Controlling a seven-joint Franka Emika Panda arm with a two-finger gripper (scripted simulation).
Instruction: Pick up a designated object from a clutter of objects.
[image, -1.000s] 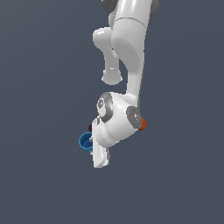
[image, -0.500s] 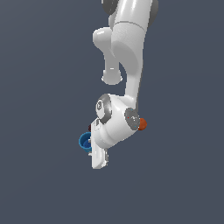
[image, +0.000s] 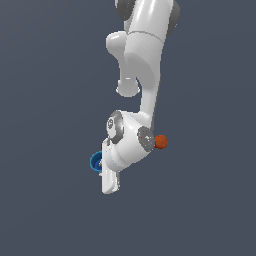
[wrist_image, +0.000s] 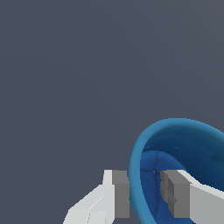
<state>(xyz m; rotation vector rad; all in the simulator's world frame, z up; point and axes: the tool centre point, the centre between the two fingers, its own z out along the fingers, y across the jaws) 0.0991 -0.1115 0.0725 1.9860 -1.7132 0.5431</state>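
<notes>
In the exterior view, the white robot arm (image: 142, 75) fills the frame's centre, its claw (image: 110, 185) at lower centre open around the rim of the small round bright-blue cup (image: 96, 161). One grey finger pad (wrist_image: 173, 192) sits inside the cup (wrist_image: 175, 148), the other outside. An orange ball (image: 161, 142) shows right of the wrist.

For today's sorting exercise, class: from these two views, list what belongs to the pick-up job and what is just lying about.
Belongs to the job:
- blue cup, its rim wall between the fingers
- hand, one finger inside the cup, one outside

Just lying about:
- orange ball, beside the arm on the exterior view's right; any other clutter is hidden here
</notes>
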